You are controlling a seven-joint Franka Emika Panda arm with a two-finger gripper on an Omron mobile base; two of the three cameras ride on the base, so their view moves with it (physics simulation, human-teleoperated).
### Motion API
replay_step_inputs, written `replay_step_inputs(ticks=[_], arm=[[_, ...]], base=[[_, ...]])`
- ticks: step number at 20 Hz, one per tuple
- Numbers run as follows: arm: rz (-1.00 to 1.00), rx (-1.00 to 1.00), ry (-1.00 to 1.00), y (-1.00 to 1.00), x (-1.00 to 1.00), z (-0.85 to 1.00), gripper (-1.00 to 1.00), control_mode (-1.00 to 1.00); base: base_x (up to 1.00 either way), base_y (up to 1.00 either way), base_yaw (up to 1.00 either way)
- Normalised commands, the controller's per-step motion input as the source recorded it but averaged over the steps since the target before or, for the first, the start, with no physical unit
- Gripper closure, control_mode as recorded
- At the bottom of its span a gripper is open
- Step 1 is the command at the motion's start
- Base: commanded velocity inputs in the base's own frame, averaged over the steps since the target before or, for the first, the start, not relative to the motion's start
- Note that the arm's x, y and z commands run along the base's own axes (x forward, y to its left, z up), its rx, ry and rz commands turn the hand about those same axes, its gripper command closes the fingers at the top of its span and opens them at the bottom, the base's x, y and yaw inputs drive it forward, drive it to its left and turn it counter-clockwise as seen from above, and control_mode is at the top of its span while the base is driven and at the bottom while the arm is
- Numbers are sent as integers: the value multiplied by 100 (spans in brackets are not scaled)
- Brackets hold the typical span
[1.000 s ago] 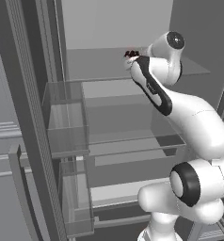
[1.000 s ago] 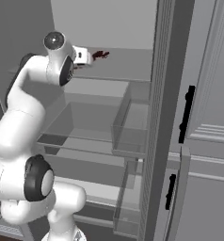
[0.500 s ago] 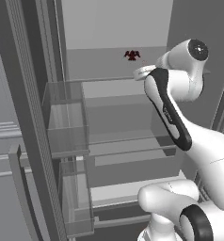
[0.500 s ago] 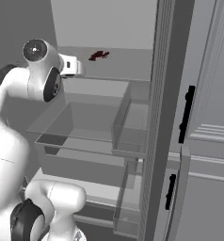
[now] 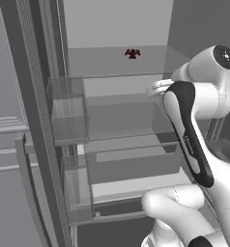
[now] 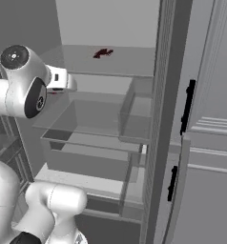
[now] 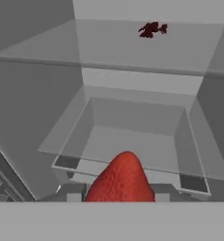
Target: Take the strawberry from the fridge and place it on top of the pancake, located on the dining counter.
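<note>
Fingers [image 7: 119, 200] pinched on the strawberry [image 7: 121, 181], before the fridge [image 5: 117, 29] shelves.

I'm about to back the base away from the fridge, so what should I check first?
1. Strawberry in the hand: ok, the red berry sits between the fingertips in the hand view.
2. Hand shut on it: ok.
3. Hand clear of the glass shelves: ok as far as shown, they lie ahead of it.
4. Fridge open, path back free: ok, the door bins stand off to the side.
5. Small dark red thing on the upper shelf: cannot tell what it is.
</note>
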Motion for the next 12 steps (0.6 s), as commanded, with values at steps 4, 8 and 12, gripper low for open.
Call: replay_step_inputs(ticks=[4, 8, 12], arm=[[0, 0, 0, 0, 0, 0, 100, 100], [0, 0, 0, 0, 0, 0, 100, 100], [0, 0, 0, 0, 0, 0, 100, 100]], base=[[-100, 17, -6], [-100, 46, -12], [-95, 75, -33]])
